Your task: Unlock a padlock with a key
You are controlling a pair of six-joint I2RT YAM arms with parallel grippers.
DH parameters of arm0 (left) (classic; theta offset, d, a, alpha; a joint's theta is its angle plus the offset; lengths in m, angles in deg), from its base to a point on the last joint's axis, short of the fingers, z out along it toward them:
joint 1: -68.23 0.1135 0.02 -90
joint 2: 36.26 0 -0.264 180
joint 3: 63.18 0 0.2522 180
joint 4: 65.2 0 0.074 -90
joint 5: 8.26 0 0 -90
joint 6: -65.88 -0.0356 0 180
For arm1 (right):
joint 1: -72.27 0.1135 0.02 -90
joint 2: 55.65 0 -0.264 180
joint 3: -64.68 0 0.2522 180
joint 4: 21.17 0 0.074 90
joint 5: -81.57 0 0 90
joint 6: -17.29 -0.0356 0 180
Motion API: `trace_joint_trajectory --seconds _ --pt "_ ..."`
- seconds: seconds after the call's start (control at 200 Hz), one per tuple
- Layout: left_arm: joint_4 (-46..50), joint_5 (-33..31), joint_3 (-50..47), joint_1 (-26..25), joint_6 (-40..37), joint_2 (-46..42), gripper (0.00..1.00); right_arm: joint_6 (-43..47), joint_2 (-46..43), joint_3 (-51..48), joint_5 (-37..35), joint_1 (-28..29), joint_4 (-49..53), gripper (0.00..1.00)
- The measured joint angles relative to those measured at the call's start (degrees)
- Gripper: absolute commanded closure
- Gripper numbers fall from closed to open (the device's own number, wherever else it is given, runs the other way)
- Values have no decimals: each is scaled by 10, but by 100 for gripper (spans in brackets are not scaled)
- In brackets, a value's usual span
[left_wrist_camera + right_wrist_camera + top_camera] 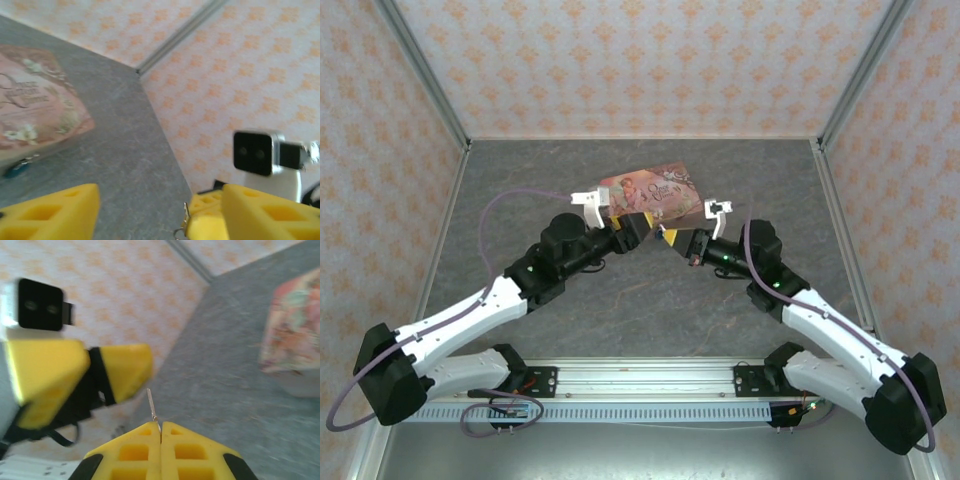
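A tiny teal padlock [15, 170] hangs from the near side of the pink tin [35, 105]. My right gripper [161, 432] is shut on a small silver key [151, 405], whose thin blade sticks out past the fingertips. That key and its ring [186, 222] also appear in the left wrist view, beside a yellow finger. My left gripper [160, 200] stands open with nothing between its fingers. From above, the left gripper [638, 228] and the right gripper [672, 238] almost meet in front of the tin [650, 192].
The pink illustrated tin lies at the middle back of the grey table [620, 300]. Patterned walls [640, 60] enclose the table on three sides. Bare table stretches to both sides of the arms.
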Motion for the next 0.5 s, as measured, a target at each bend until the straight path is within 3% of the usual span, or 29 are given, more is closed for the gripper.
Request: trace_joint_trajectory --seconds 0.265,0.5 --pt "94 -26 48 59 -41 47 21 48 -8 26 -227 0 226 100" --pt "136 -15 162 60 -97 187 21 48 -23 21 -323 0 329 100"
